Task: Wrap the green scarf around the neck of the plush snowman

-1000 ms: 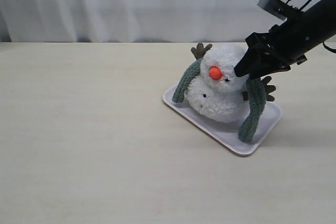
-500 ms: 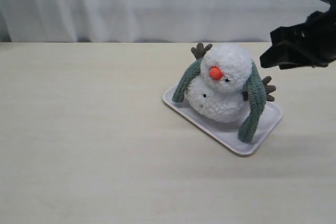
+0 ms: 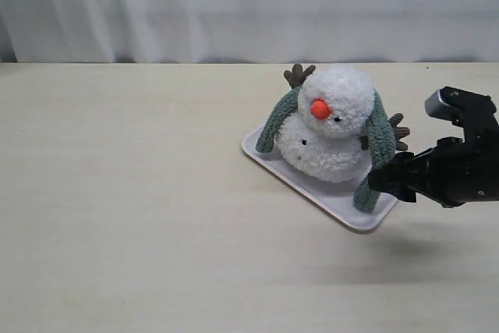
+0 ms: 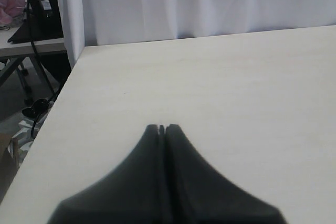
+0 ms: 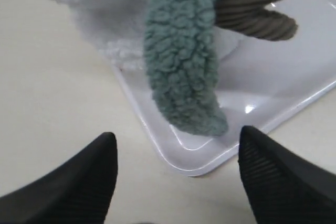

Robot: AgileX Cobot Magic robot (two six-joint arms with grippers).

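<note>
My right gripper (image 3: 387, 180), jaws wide and empty, faces the hanging end of the fuzzy grey-green fleece scarf (image 5: 181, 72), whose length runs straight toward it, apparently just out of reach.

The right gripper (image 5: 177, 136) has its two dark fingers (image 5: 79, 182) spread wide, with nothing between them. Just beyond the gap, the rounded end of the green scarf (image 5: 181, 61) rests inside a corner of the white tray (image 5: 294, 93). Beside the scarf a brown twig arm (image 5: 257, 3) sticks out; the blurred white fluff behind is probably the plush snowman (image 5: 89, 9). The tray sits on a pale table (image 5: 42, 103)
</note>
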